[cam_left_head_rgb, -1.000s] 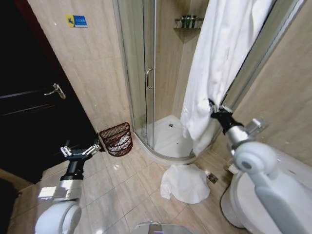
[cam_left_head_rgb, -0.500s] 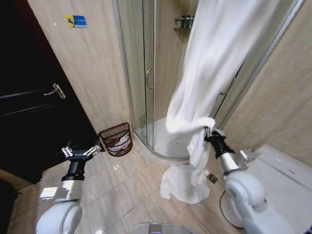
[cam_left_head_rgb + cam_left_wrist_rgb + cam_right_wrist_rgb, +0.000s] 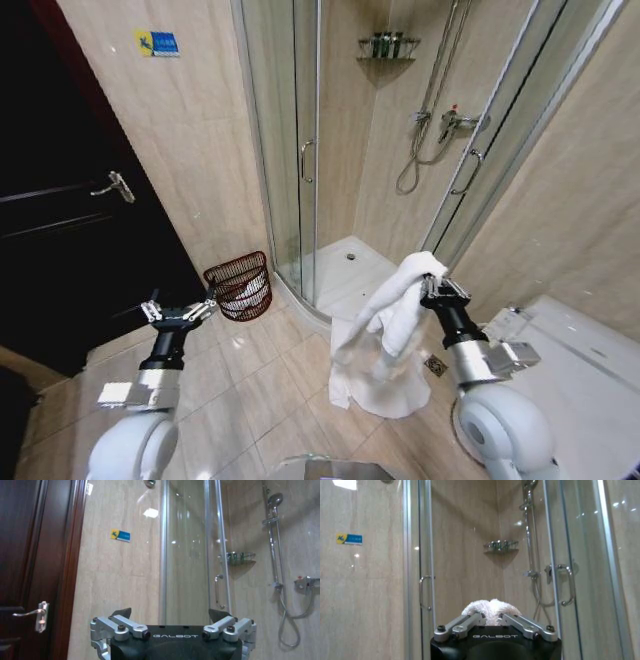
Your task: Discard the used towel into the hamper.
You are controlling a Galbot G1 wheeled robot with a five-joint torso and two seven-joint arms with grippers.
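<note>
The right gripper (image 3: pixel 437 290), at centre right, is pinching the towel (image 3: pixel 385 335) tightly; the left gripper (image 3: pixel 181 313) is waiting wide open, holding nothing. Next, I think, comes carrying it to the hamper (image 3: pixel 240 286) at centre left.

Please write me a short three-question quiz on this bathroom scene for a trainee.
1. True or false: the right hand is shut on the white terry towel.
2. Where does the small round red-brown openwork hamper stand? A) inside the shower B) on the tiled floor between the dark wooden door and the glass shower enclosure C) on the toilet
3. Fill in: the left hand is ___, gripping nothing.

Key
1. True; the towel's lower end trails onto the floor.
2. B.
3. open; it hovers near the hamper.
</note>
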